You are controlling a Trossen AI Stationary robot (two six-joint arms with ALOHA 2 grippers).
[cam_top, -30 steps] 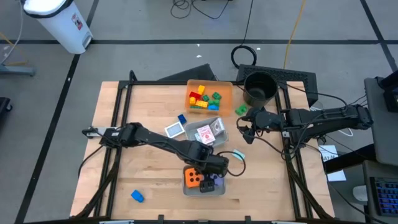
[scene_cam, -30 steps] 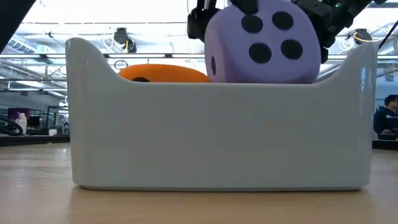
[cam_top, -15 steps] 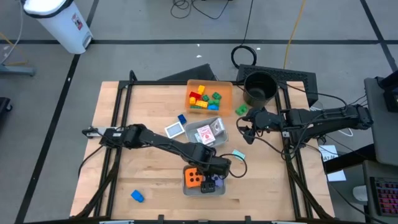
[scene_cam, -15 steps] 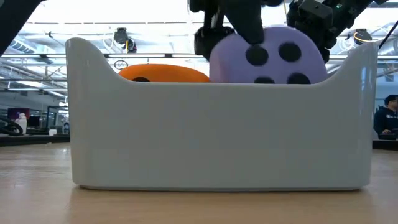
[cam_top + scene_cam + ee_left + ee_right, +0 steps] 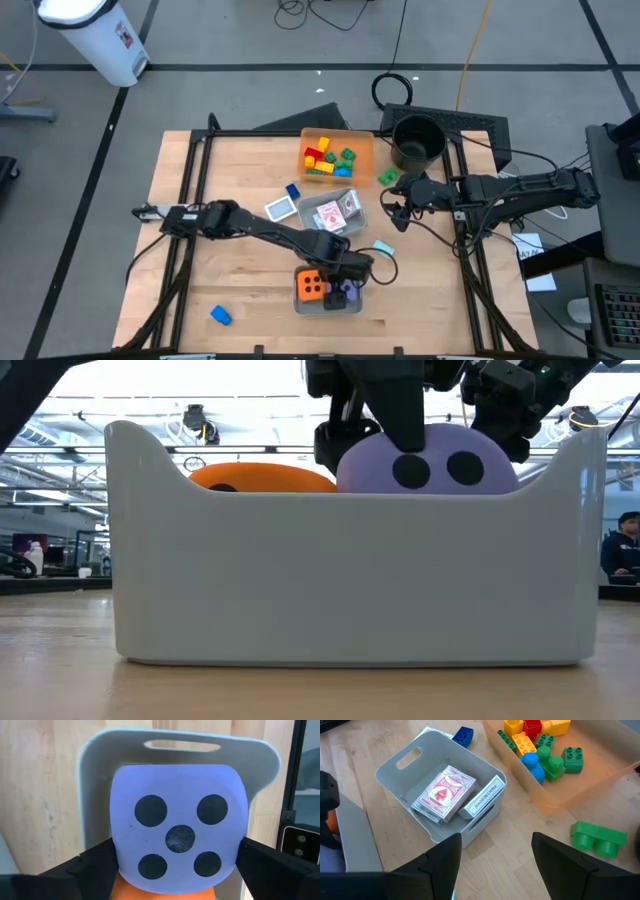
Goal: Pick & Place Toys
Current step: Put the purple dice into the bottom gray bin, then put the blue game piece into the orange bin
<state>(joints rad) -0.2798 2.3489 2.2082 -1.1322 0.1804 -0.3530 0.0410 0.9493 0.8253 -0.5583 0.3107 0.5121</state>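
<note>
The left gripper [image 5: 345, 286] sat over the near grey tray [image 5: 350, 580], fingers [image 5: 85, 870] spread wide at the two sides of the purple die [image 5: 179, 827]; whether they gripped it or had let go, I could not tell. The die was down inside the tray, just beside the orange die [image 5: 311, 286]. To do this well, I judged the fingers should part fully and lift straight up, clear of the tray wall, without dragging the die. The right gripper [image 5: 495, 865] waited half open near a loose green brick [image 5: 598, 838], beside the orange tray [image 5: 600, 780] of bricks.
</note>
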